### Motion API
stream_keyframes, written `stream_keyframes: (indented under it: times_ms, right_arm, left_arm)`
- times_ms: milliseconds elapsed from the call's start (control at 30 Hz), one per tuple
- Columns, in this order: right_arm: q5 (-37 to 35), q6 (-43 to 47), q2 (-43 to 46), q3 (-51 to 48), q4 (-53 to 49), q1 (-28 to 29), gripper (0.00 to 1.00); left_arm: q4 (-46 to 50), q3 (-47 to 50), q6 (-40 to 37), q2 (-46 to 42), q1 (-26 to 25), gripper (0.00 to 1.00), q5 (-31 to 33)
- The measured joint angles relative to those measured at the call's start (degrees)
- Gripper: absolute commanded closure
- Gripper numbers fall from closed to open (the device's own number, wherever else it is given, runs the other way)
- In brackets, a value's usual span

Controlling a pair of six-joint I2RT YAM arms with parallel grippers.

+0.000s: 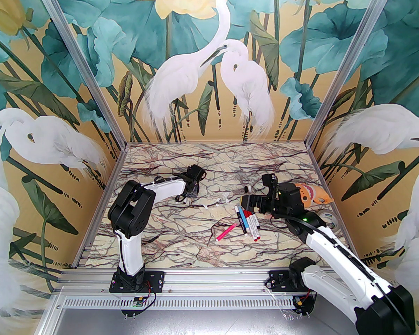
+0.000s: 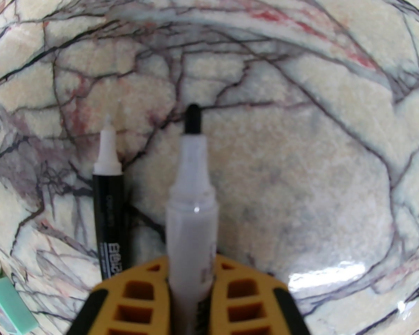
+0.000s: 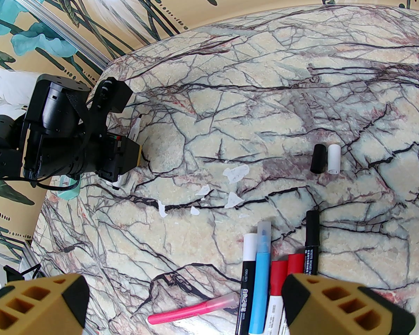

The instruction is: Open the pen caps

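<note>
Left end effector (image 2: 192, 270) grips an uncapped white pen (image 2: 192, 201), black tip exposed; right end effector (image 3: 185, 291) gapes wide over the clustered pens (image 3: 262, 274).

A short white plastic cap (image 3: 333, 159) lies against the right side of a short black cylindrical plastic cap (image 3: 318, 158); below the black cap, slim capped markers (image 3: 263, 274) lie bunched.

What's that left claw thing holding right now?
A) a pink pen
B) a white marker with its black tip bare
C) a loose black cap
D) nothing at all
B: in the left wrist view the left gripper is shut on a white marker whose black tip has no cap on it.
</note>
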State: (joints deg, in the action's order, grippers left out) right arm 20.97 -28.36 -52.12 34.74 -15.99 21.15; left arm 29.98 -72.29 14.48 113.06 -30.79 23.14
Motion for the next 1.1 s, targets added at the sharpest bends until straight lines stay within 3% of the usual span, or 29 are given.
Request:
stream_keyframes:
  times_ms: [333,833,1100]
  right_arm:
    - [-0.13,-0.15,-0.02,-0.52,-0.07,0.00,0.01]
    - [-0.15,-0.15,-0.04,-0.55,-0.09,0.00,0.01]
    - [-0.15,-0.11,-0.04,-0.52,-1.31,0.00,0.01]
  left_arm:
    - [0.98,-1.01,1.03,0.76,-0.09,0.72,1.11]
    - [2.62,-1.27,2.03,0.50,-0.07,0.64,2.19]
    - [5.79,-1.11,3.61,-6.23,-0.74,0.62,1.95]
